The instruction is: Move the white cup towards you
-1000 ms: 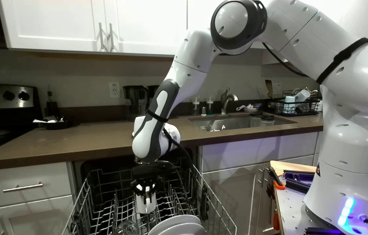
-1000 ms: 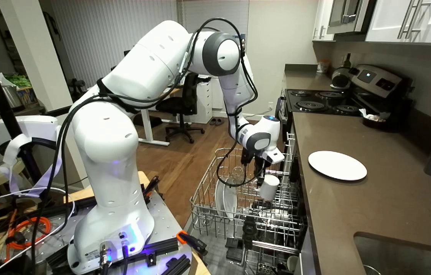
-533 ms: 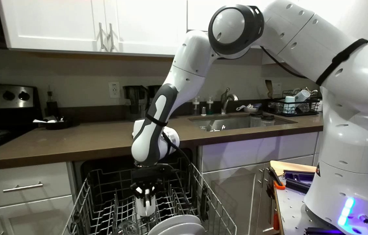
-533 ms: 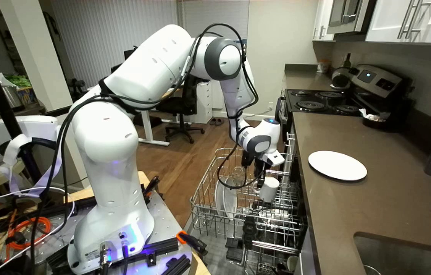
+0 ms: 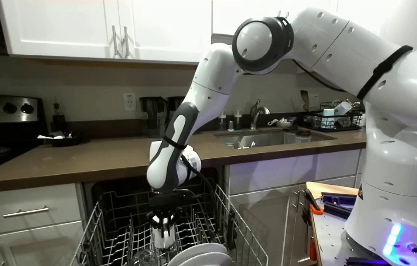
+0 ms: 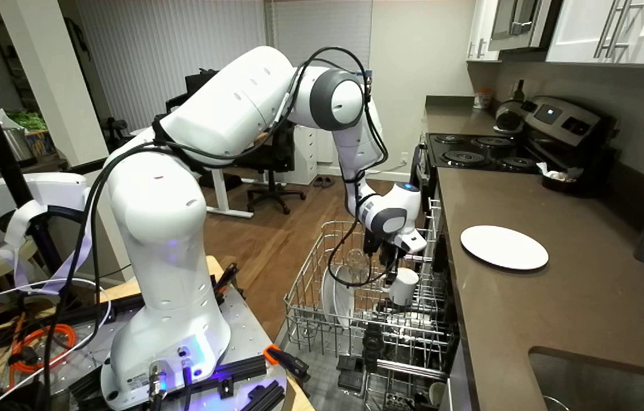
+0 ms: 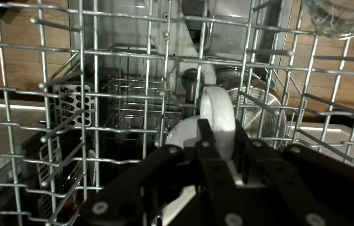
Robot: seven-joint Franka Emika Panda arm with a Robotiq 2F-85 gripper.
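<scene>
The white cup [image 5: 164,239] hangs from my gripper [image 5: 162,224] within the upper dishwasher rack [image 5: 99,218]. In an exterior view the cup [image 6: 404,288] looks upside down and near upright, with its handle toward the fingers. In the wrist view the cup's handle [image 7: 222,108] stands between my two black fingertips [image 7: 221,125], which close on it. The cup's round body [image 7: 183,131] is partly hidden behind the left finger. I cannot tell whether the cup touches the rack wires.
White plates [image 5: 201,253] stand in the rack near the cup; they also show in an exterior view [image 6: 337,294]. A clear glass [image 7: 336,17] sits in the rack. Upright rack prongs surround the cup. The brown counter edge [image 6: 458,308] runs beside the rack.
My arm and gripper have moved down with the cup in the fingers. The cup has sunk slightly into the rack.
</scene>
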